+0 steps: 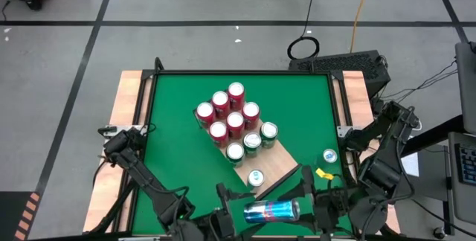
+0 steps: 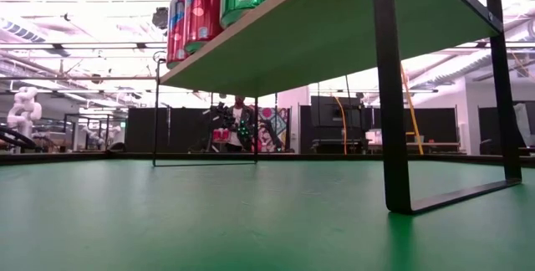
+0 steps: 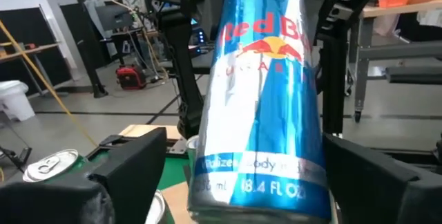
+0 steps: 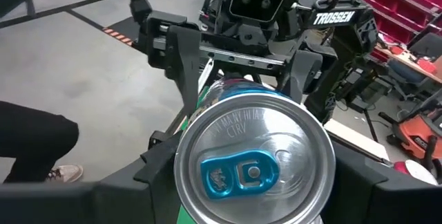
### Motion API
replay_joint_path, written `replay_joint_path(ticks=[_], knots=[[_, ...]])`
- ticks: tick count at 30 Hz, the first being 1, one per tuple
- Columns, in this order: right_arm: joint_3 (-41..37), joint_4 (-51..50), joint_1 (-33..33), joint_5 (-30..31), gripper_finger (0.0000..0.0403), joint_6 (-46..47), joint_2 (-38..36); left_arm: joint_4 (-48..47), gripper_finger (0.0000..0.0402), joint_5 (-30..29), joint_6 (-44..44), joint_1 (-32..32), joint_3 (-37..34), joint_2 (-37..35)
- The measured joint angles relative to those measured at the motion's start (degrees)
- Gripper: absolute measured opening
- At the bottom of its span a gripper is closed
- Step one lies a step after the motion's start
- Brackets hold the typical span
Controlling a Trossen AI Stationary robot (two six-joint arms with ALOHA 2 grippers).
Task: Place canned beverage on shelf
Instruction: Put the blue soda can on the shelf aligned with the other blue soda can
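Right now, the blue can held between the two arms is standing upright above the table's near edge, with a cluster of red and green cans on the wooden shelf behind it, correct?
Not quite. The blue can lies on its side, horizontal between the left gripper and right gripper, as the high view shows. The rest holds: red and green cans cluster on the shelf.

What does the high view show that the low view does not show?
Only the high view: the blue can lying on its side between the left end effector and the right end effector, and a lone can standing on the green table.
Only the low view: the shelf's underside and dark metal legs.
Both: the shelf carrying red cans and green cans.
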Motion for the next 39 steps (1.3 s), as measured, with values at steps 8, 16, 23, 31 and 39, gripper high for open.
replay_joint_path(ticks=[8,16,23,31,39], knots=[[0.0,0.02,-0.02,-1.23,0.0239,-0.22,0.0,-1.26,0.0287,0.23,-0.02,-0.68,0.0,0.0],[0.0,0.25,-0.04,-1.23,0.0245,-0.86,-0.02,-1.3,0.023,0.35,0.07,-0.85,0.0,0.0],[0.05,-0.23,0.14,-1.35,0.0285,0.04,-0.15,-1.33,0.0237,0.13,-0.27,-1.37,-0.04,0.06],[-0.6,-4.01,0.31,-1.17,0.0313,5.52,-0.17,-0.05,0.0238,0.15,0.05,-3.0,-0.07,0.09],[-6.21,8.35,0.31,-0.91,0.0313,3.6,-0.13,12.11,0.0239,0.78,7.32,-3.1,-0.07,0.45]])
